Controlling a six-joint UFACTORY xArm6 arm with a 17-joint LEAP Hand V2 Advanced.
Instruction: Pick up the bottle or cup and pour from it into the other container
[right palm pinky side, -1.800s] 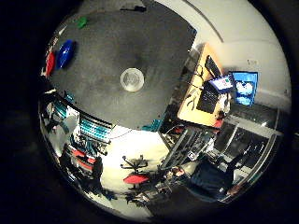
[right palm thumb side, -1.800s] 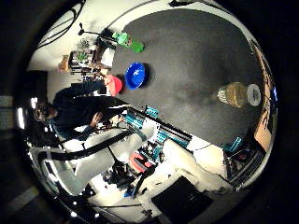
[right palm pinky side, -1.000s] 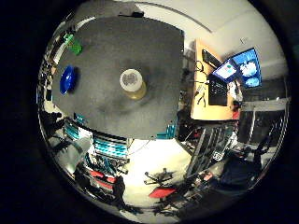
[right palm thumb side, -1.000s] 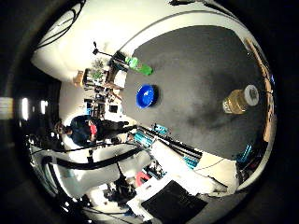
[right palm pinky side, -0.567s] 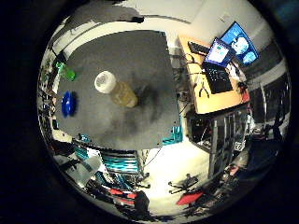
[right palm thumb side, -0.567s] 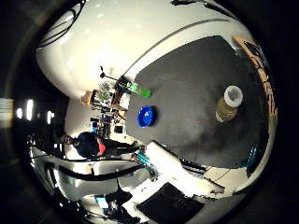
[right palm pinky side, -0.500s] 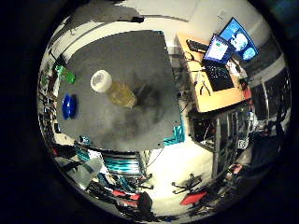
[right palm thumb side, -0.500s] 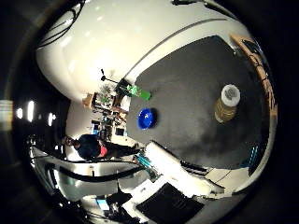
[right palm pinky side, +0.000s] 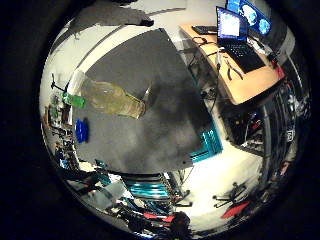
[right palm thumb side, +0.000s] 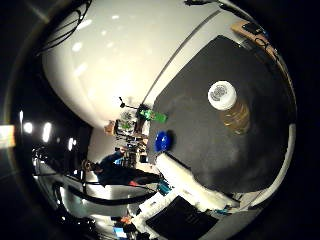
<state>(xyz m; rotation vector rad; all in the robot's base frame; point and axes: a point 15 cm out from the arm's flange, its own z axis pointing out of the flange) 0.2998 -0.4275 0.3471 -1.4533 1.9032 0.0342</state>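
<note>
Now | bottle (right palm thumb side: 227, 106) upright on dark table (right palm pinky side: 165, 125) | blue bowl (right palm thumb side: 161, 141) and green object (right palm thumb side: 152, 116) near table edge | hand: cannot tell its state

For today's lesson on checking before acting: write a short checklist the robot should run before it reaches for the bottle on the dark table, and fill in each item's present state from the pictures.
1. Bottle standing upright on the table: ok.
2. White cap on the bottle: still on, so not ok for pouring.
3. Liquid in the bottle: ok, yellowish liquid shows.
4. Blue bowl on the table to pour into: ok, near the edge, apart from the bottle.
5. Space around the bottle free of other things: ok.
6. Hand's fingers ready to grasp: cannot tell.
</note>
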